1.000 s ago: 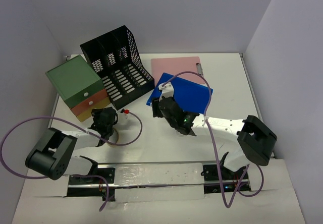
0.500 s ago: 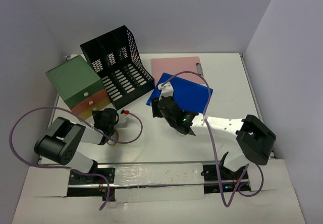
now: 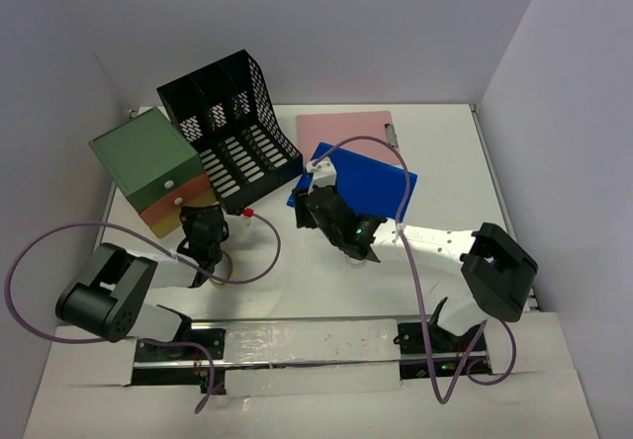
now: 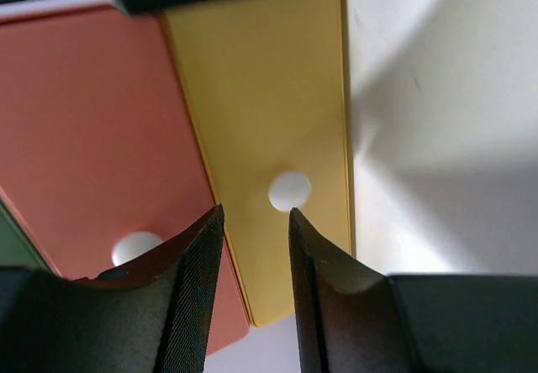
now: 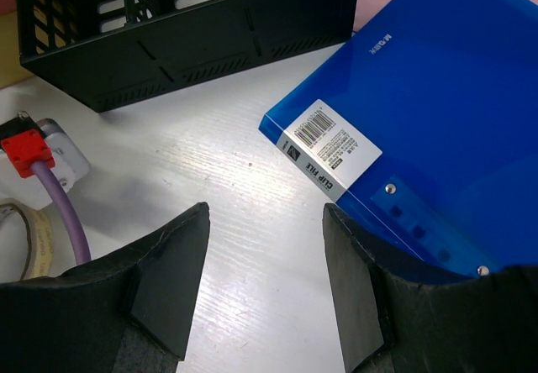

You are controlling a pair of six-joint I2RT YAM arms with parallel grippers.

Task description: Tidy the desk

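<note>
Lining up on the small round white knob (image 4: 289, 191) of the yellow plastic drawer front (image 4: 269, 96) looks like the step in hand. The left pincer (image 4: 254, 220) stands partly open and empty, with the knob just ahead of the fingertip (image 4: 304, 230) nearer the bare surface, not centred in the gap. I would nudge sideways until the knob sits midway, advance squarely, then close gently, since so small and smooth a knob may slip. The orange drawer front (image 4: 92, 129) and its own knob (image 4: 134, 245) lie close behind the other finger, so drifting that way risks the wrong drawer. The large white matte surface (image 5: 210, 180) lies beneath both pincers. The right pincer (image 5: 265, 218) hovers over it, wide open and empty, with the glossy blue clip file (image 5: 437, 79) just ahead.
</note>
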